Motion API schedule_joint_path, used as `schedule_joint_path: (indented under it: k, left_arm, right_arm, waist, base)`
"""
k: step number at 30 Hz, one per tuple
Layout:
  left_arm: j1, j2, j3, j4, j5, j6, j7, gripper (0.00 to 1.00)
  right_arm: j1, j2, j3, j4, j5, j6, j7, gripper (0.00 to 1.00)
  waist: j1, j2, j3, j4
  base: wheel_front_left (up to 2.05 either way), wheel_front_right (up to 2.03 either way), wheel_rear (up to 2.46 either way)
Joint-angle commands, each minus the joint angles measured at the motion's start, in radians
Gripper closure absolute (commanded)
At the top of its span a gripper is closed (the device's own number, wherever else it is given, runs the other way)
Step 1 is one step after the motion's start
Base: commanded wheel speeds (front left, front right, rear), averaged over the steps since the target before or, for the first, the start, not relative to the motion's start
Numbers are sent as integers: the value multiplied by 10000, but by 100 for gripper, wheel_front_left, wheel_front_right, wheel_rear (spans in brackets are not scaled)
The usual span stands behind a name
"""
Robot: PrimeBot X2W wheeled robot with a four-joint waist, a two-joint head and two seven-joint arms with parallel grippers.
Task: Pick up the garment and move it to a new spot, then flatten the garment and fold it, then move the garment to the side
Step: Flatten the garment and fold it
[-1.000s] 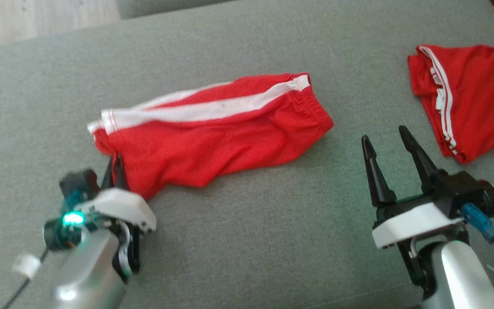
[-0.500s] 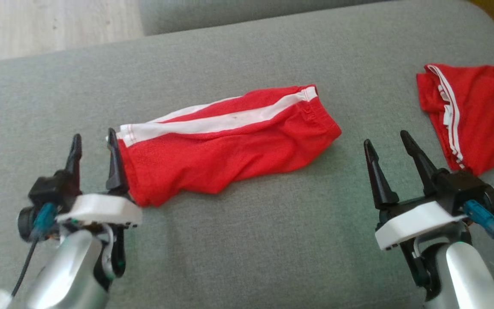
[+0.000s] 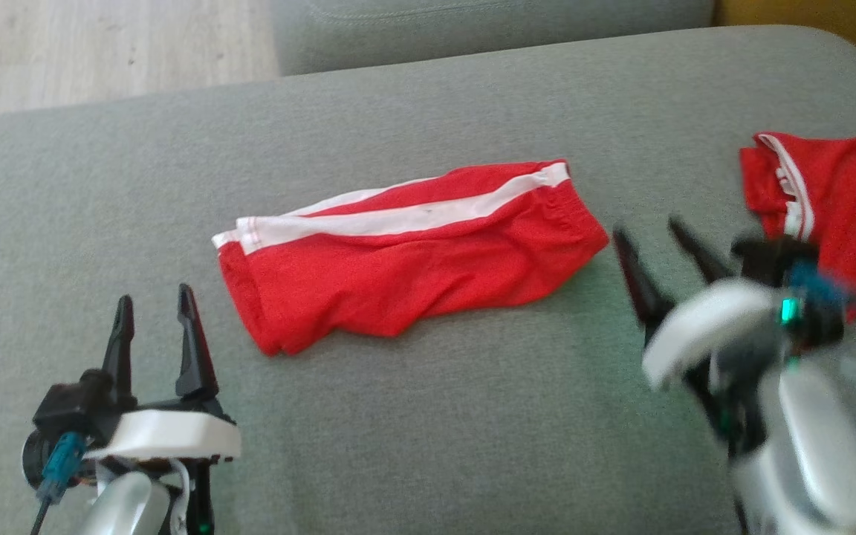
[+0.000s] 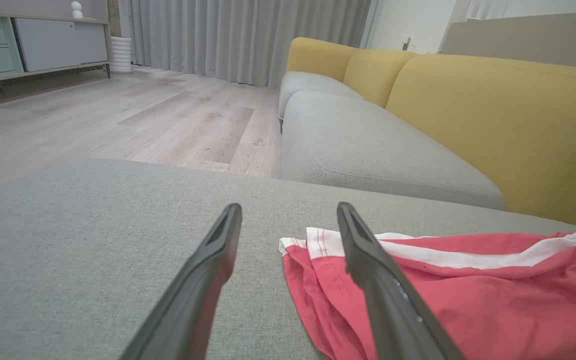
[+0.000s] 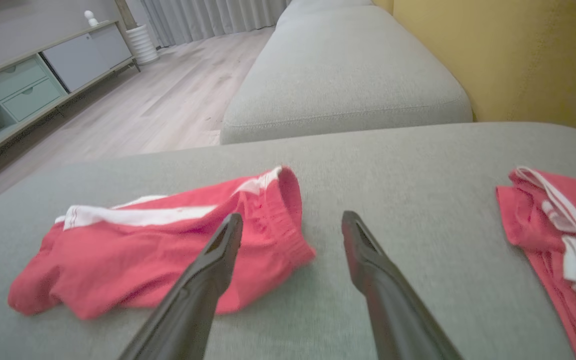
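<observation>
2 garments on 1 sofa cushion, with 2 pincers beside them.

The garment (image 3: 413, 253) lies near the middle of the sofa cushion (image 3: 428, 416), stretched left to right, its right end a little farther from the robot. A second garment (image 3: 837, 200) lies well apart, at the cushion's right edge. The left pincer (image 3: 154, 296) is near the garment's left end, on the robot's side of it, not touching it. The right pincer (image 3: 649, 229) is between the 2 garments, just beside the first one's right end. Behind the cushion lie the floor (image 3: 101, 52) at left and another seat (image 3: 472, 30) at right, with a backrest (image 4: 493, 110) along that seat's right side.
</observation>
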State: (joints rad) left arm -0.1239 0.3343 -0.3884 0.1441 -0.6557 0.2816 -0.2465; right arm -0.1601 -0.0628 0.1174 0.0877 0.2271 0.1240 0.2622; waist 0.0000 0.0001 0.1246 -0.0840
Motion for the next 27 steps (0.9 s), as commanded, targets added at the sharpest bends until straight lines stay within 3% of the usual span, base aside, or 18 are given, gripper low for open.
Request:
schedule_joint_path:
  k: [1,9,16,27]
  left_arm:
    - [-532,306,300,-405,153,29,35,0]
    - [-938,239,-63,-472,279,-157,223,0]
    - [-1383,111,-293,-304,367,-331,239,0]
    - [-1770,-5,-478,-115,441,-492,195,0]
  right_arm:
    - [-1289,81,79,-97,208,67,390,0]
    - [-3346,118,-253,2625,332,67,1530,0]
    - [-4444,123,-617,5232,577,67,983,0]
    - [-5534,125,-507,7939,893,67,868,0]
  waist:
    - [0,-1,94,128]
    - [0,-1,410,774]
    - [0,-1,830,1302]
    - [0,-1,1102,1716]
  base:
    - [0,0,0]
    - [0,0,0]
    - [0,0,0]
    - [0,0,0]
